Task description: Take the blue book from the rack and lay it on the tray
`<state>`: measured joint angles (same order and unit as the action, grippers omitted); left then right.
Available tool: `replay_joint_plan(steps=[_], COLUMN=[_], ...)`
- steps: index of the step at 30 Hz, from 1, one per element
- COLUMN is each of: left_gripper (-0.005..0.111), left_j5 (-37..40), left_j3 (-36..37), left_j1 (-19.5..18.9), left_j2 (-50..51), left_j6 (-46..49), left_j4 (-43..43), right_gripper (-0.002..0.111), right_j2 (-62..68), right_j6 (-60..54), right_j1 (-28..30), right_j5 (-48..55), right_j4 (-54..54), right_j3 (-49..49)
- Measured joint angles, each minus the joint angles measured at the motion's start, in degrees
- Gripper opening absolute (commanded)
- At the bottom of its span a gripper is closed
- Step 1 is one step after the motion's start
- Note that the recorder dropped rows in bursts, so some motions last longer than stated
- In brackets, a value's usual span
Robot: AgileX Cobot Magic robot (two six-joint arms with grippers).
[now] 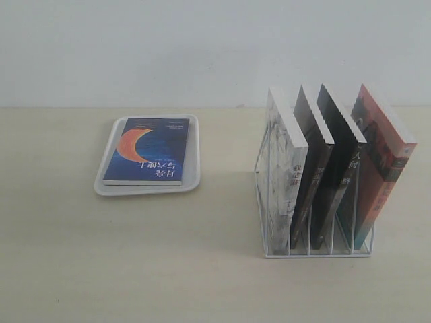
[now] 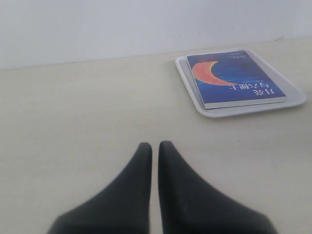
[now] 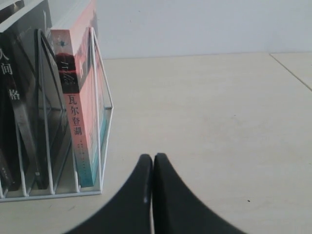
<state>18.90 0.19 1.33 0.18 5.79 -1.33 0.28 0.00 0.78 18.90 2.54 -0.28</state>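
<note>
Left tool (image 2: 154, 145): fingers drawn together, thin slit between, nothing held.
Right tool (image 3: 153, 157): fingers pressed together, empty.
Rack (image 3: 104, 103) near right tool, off to one side; four books upright in slots, none blue.
Blue book (image 2: 234, 80) ahead of left tool, well apart, flat and cover-up inside tray (image 2: 294, 99).
Judgement: placement looks done, no step left.
Tabletop (image 2: 73, 122): pale beige, matte.
Beyond: plain white wall (image 1: 202, 47).
</note>
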Motion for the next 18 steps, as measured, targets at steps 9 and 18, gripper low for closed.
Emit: replay_joint_plan(steps=[9, 18], left_gripper=[0.005, 0.005], left_j5=[0.00, 0.00], left_j3=[0.00, 0.00], left_j1=[0.00, 0.00], left_j2=[0.00, 0.00], left_j6=[0.00, 0.00], left_j4=[0.00, 0.00], right_gripper=[0.000, 0.000], right_j2=[0.00, 0.00], right_j6=[0.00, 0.00], right_j1=[-1.32, -1.30], right_j5=[0.00, 0.00], right_j4=[-0.12, -0.12], right_j3=[0.00, 0.00])
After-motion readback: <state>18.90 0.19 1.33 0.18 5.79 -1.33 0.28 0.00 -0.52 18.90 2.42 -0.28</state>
